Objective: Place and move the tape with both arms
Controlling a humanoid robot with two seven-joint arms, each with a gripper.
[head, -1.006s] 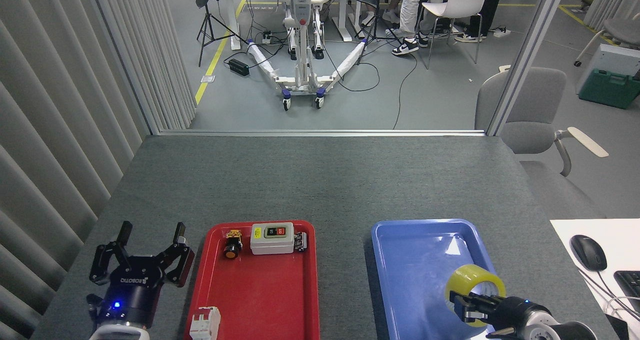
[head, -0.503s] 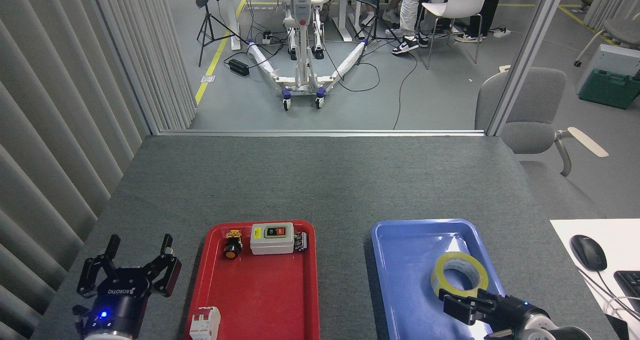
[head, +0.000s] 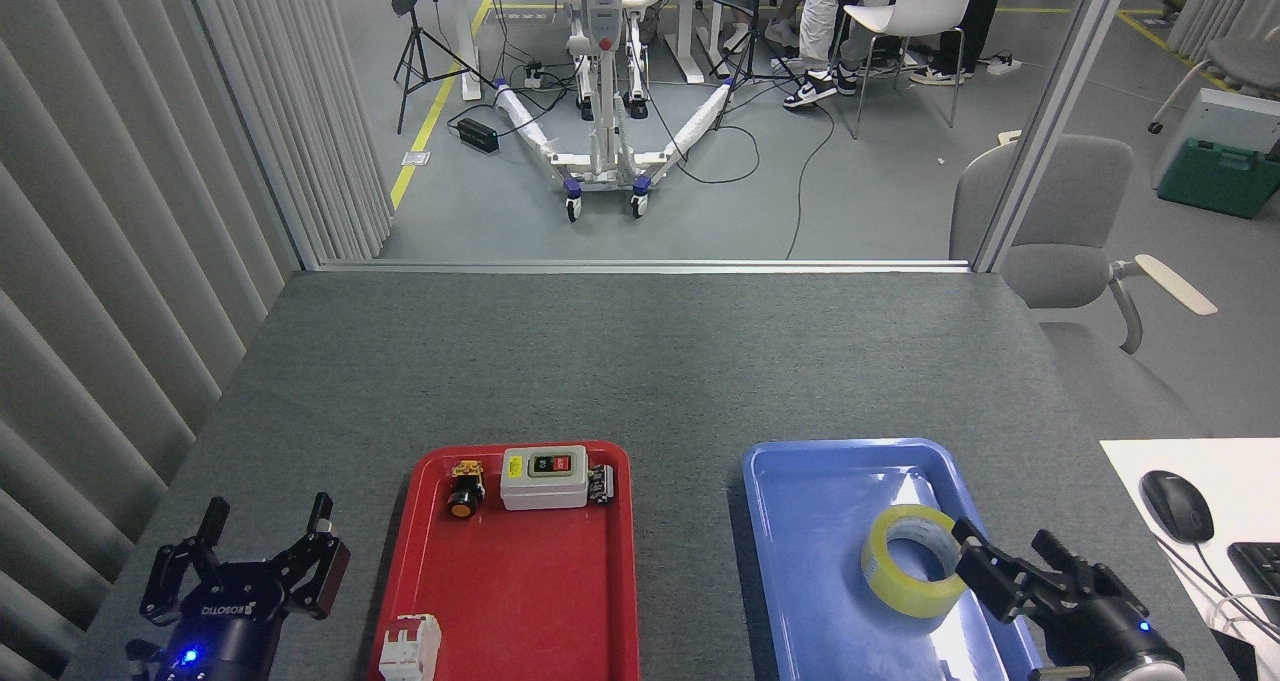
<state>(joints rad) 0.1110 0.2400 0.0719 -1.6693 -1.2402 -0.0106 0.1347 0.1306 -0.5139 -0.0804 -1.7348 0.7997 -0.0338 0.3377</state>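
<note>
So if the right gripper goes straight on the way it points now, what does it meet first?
Most likely the tape. The right gripper is open and points up-left at the roll lying in the blue tray. Its height above the tray is unclear.

"ROBOTIQ" in white, upside down from this view, on black body of left pincer (head: 262, 551). Printing inside tape (head: 911, 560) core too small to read. Nothing else legible.

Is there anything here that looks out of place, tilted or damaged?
Nothing stands out. The tape lies in the blue tray, near its right rim, a little tilted, beside the open right gripper. The red tray holds its parts neatly.
</note>
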